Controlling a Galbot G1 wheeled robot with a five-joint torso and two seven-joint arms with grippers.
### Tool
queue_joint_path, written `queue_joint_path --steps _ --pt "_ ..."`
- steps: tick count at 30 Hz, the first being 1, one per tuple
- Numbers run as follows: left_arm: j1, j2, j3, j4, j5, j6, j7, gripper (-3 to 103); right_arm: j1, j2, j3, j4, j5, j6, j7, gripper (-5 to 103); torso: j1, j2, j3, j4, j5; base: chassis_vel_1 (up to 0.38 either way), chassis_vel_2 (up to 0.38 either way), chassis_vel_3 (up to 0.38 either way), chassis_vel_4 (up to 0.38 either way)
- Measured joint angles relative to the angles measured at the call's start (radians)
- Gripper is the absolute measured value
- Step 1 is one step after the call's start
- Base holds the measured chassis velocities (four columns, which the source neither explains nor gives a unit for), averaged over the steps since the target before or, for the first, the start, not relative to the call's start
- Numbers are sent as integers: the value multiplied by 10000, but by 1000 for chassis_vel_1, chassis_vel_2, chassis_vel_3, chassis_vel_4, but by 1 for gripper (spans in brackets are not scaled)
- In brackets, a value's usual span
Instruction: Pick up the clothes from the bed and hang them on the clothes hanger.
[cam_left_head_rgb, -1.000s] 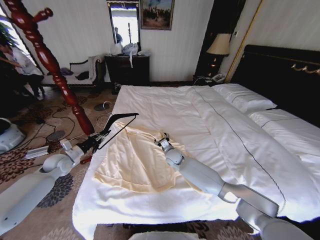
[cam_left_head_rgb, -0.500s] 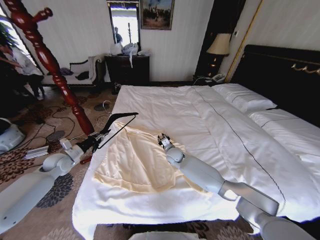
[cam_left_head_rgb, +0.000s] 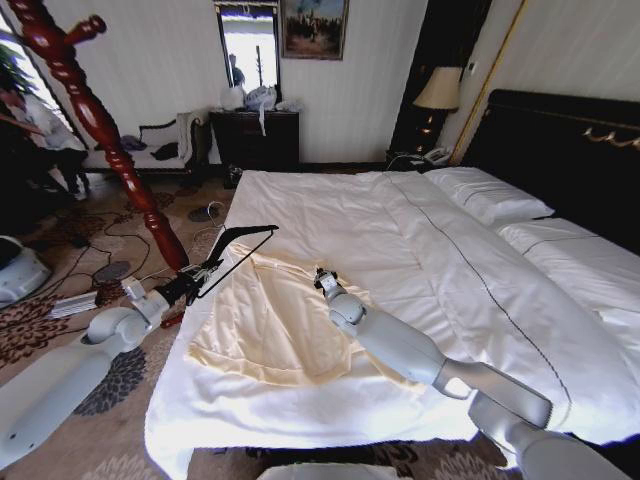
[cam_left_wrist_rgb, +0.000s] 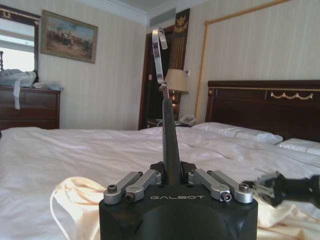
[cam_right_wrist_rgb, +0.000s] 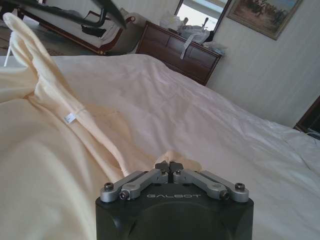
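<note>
Cream clothes (cam_left_head_rgb: 270, 320) lie on the bed (cam_left_head_rgb: 330, 215); our right gripper (cam_left_head_rgb: 325, 281) pinches the collar, our left gripper (cam_left_head_rgb: 196, 277) clamps the hanger (cam_left_head_rgb: 236, 253); we should lift gently.

Head view: high, looking down over the bed (cam_left_head_rgb: 420, 250). Both wrist views sit low near the duvet, facing across it toward the far wall; all share the cream clothes (cam_left_head_rgb: 270, 320).

GALBOT | left gripper (cam_left_wrist_rgb: 172, 186) housing | right gripper (cam_right_wrist_rgb: 170, 168) housing (raised lettering)
</note>
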Motion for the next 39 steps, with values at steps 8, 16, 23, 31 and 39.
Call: queue_joint_path --steps 8,16,23,31,39 --pt "560 820 -206 -345 -379 61 103 17 130 -188 606 -20 243 8 99 0 0 0 -1 1 2 0 0 0 0" --pt "1075 1301 -52 -796 -1153 210 570 17 48 -715 1273 6 180 229 -3 0 0 1 -1 -2 2 0 0 0 0" --pt "1006 1185 365 -1047 -1523 780 862 17 -684 -1300 1777 962 132 415 26 0 -1 1 -1 -2 3 0 0 0 0" --pt "651 1286 954 -1110 -1543 1027 949 17 -691 -1369 1787 1197 37 686 -70 0 1 1 -1 -1 3 0 0 0 0" --pt "-71 1271 1811 -1024 -1554 1122 1195 17 -428 -1294 1597 1726 317 761 -96 0 0 1 0 -1 2 0 0 0 0"
